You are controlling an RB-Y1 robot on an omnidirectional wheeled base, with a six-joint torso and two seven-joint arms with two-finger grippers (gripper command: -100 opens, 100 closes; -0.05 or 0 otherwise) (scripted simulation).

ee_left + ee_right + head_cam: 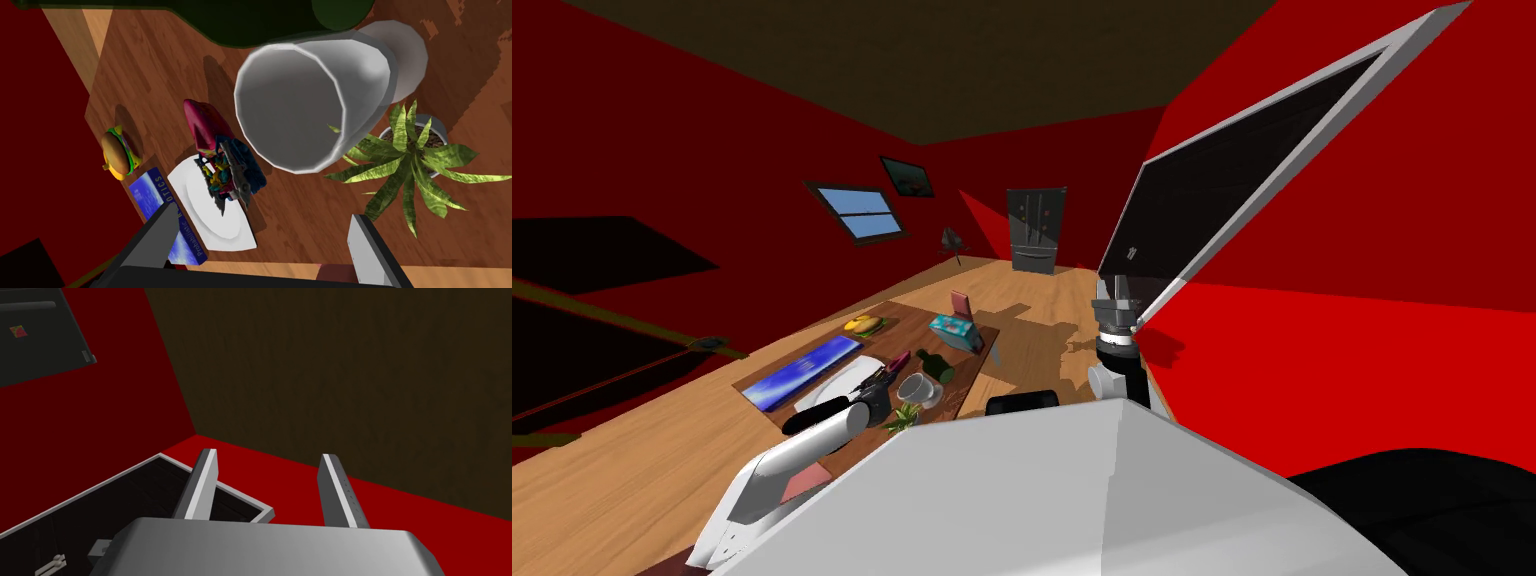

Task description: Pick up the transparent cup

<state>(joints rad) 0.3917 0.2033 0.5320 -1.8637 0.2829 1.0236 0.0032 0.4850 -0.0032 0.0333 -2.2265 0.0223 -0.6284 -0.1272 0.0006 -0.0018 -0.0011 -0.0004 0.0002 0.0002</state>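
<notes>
Table [912,325]: seen lower left of centre in head view. Cup [300,100]: set on it, just ahead of left pincer [262,214], blades held apart; walls to be straddled squarely, plant [410,155] alongside to be spared. Right pincer [269,454]: raised, blades apart.

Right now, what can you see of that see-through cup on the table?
The cup looks greyish-white and translucent, with a wide faceted rim narrowing to a smaller round base. It appears empty and seems to stand upright on the brown wooden table, its mouth toward my left claw, which hangs open above it without touching. A dark green bottle lies close behind it, contact unclear, and a potted plant stands beside it.
</notes>
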